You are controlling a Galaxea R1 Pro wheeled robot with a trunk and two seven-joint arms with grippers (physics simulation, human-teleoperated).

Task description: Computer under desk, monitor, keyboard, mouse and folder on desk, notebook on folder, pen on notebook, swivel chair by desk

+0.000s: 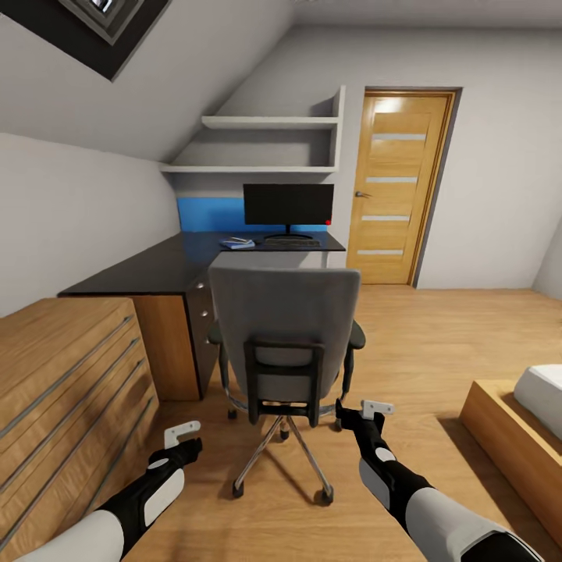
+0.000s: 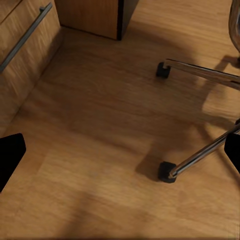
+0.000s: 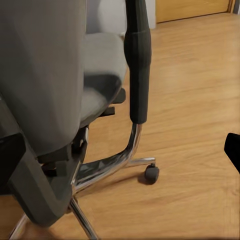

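Facing: swivel chair (image 1: pixel 285 328), back toward the robot, near the desk (image 1: pixel 168 265).
Desk: monitor (image 1: pixel 288 204), keyboard (image 1: pixel 291 242), folder (image 1: pixel 237 243) at far end.
Left gripper (image 1: pixel 186 439): spread, empty, near floor.
Right gripper (image 1: pixel 367 415): spread, empty, beside chair armrest (image 3: pixel 137 60).

Grey swivel chair (image 1: pixel 282 328) turned back-first before black desk (image 1: pixel 156 265), monitor (image 1: pixel 288 204) stood upright at blue panel, keyboard (image 1: pixel 292 243) laid below, blue folder (image 1: pixel 237 243) beside it.
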